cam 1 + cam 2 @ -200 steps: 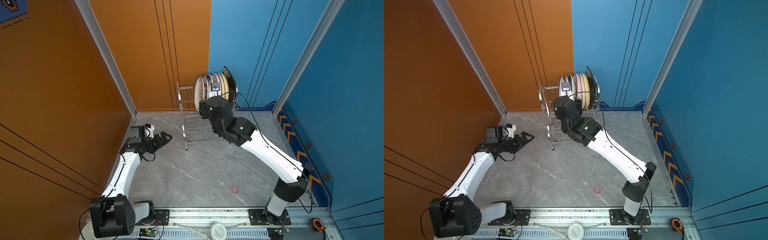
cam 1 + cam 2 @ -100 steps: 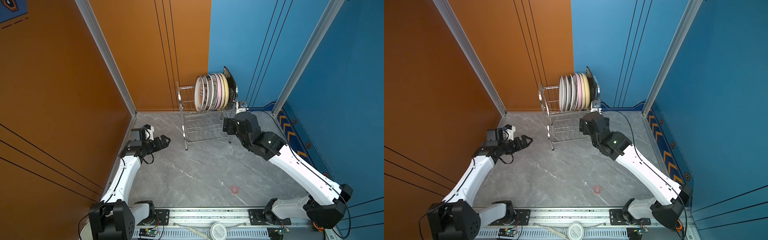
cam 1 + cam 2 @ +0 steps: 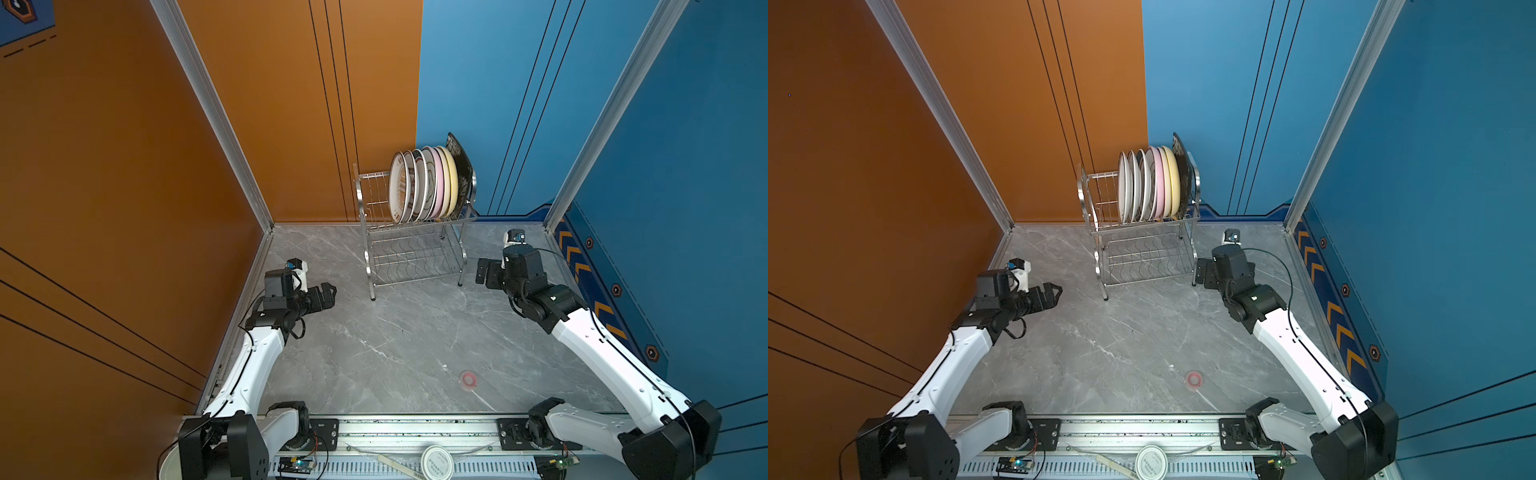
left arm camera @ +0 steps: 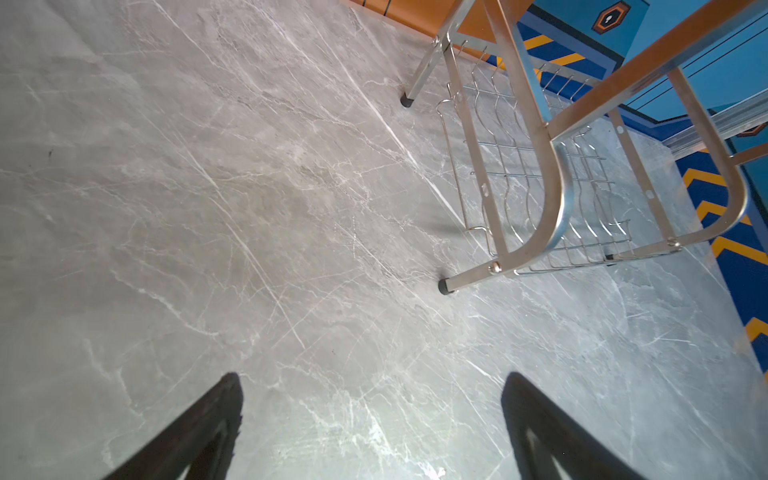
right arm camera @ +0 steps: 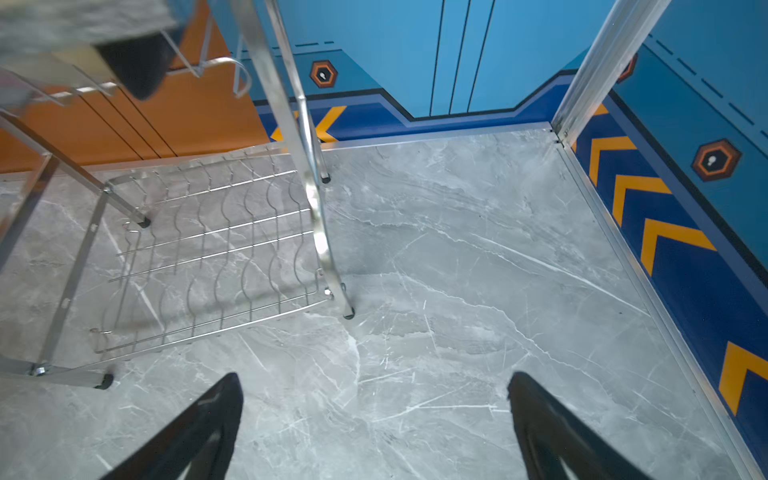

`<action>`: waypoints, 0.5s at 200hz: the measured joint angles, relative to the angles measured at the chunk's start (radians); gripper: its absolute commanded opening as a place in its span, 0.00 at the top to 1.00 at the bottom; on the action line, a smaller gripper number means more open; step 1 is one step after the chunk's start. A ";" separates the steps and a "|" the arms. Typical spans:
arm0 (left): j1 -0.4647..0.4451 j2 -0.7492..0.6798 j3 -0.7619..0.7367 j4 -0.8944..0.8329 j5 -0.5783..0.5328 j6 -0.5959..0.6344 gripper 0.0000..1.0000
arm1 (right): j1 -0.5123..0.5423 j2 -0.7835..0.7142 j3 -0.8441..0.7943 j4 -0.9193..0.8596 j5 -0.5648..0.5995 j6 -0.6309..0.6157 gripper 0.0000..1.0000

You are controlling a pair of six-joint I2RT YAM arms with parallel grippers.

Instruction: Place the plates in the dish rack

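Plates (image 3: 424,185) racked, left hand (image 3: 330,293), right hand (image 3: 482,272) flanking, apart

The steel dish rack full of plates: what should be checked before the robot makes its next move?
1. Plates, white, pink, yellow and black, upright in the upper tier of the shiny steel wire dish rack: ok.
2. Black square plate at the row's end seated between the prongs: cannot tell.
3. Left claw open and empty: ok.
4. Right claw open, empty, apart from the rack: ok.
5. No plate lying on the grey marble tabletop: ok.
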 measured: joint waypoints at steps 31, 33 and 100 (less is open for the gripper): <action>0.005 0.000 -0.069 0.123 -0.035 0.027 0.02 | -0.094 -0.022 -0.110 0.079 -0.059 -0.037 0.00; 0.005 0.001 -0.074 0.132 -0.037 0.030 0.02 | -0.100 -0.023 -0.118 0.084 -0.064 -0.038 0.00; 0.049 0.090 -0.189 0.445 -0.101 0.089 0.02 | -0.250 -0.047 -0.362 0.350 -0.132 -0.109 0.00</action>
